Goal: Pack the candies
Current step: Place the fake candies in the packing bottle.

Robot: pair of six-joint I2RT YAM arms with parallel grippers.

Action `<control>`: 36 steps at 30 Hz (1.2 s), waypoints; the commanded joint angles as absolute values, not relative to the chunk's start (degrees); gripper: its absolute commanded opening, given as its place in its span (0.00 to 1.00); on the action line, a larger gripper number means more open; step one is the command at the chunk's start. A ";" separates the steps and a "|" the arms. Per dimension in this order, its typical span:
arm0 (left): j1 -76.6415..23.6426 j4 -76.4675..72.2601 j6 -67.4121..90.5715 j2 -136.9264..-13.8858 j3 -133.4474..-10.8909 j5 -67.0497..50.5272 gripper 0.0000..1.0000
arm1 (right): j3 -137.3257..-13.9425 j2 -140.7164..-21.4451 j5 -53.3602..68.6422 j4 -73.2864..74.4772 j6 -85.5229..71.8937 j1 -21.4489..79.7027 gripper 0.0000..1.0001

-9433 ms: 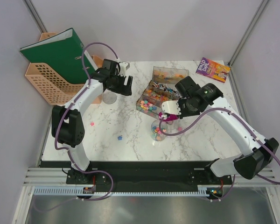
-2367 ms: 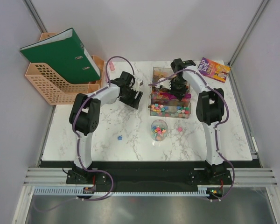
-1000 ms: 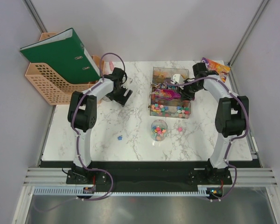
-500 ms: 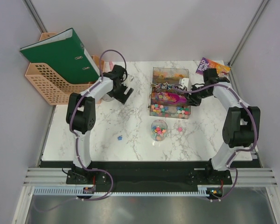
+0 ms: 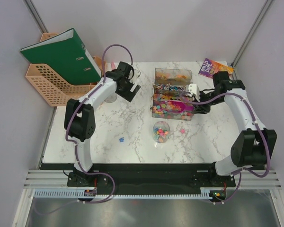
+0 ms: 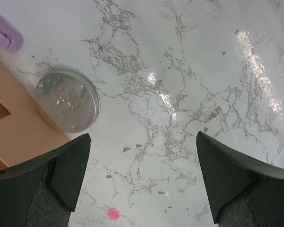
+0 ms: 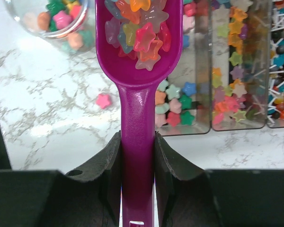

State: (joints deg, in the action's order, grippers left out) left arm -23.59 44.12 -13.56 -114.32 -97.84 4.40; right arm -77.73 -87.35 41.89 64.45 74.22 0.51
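Note:
Star-shaped candies (image 7: 141, 29) in pink, orange and yellow fill the bowl of a purple scoop (image 7: 138, 118). My right gripper (image 7: 137, 142) is shut on the scoop's handle. In the top view the right gripper (image 5: 195, 101) holds the scoop (image 5: 183, 107) over the near clear tray (image 5: 172, 112) of candies. A small clear jar (image 5: 161, 131) partly filled with candies (image 7: 61, 20) stands in front of the tray. My left gripper (image 5: 129, 86) hangs open over bare marble at the back left, and the left wrist view shows nothing between the fingers of the left gripper (image 6: 142, 142).
Loose candies lie on the marble: a pink one (image 5: 182, 130), a blue one (image 5: 121, 139), another pink one (image 6: 113, 213). A round clear lid (image 6: 68, 100) lies beside the orange file holder (image 5: 49, 85) with a green binder (image 5: 61, 53). A book (image 5: 216, 70) lies at the back right.
My right gripper has moved down a little with the loaded scoop. The left gripper has moved down a little and opened wider.

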 commanded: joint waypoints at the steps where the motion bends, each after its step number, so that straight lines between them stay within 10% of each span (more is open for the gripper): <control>1: -23.20 42.72 -11.25 -111.62 -97.38 6.23 1.00 | -76.73 -83.76 43.69 73.29 80.76 0.53 0.00; 36: -23.55 41.31 -7.65 -109.51 -96.42 11.08 1.00 | -81.47 -82.70 13.71 76.46 77.87 18.81 0.00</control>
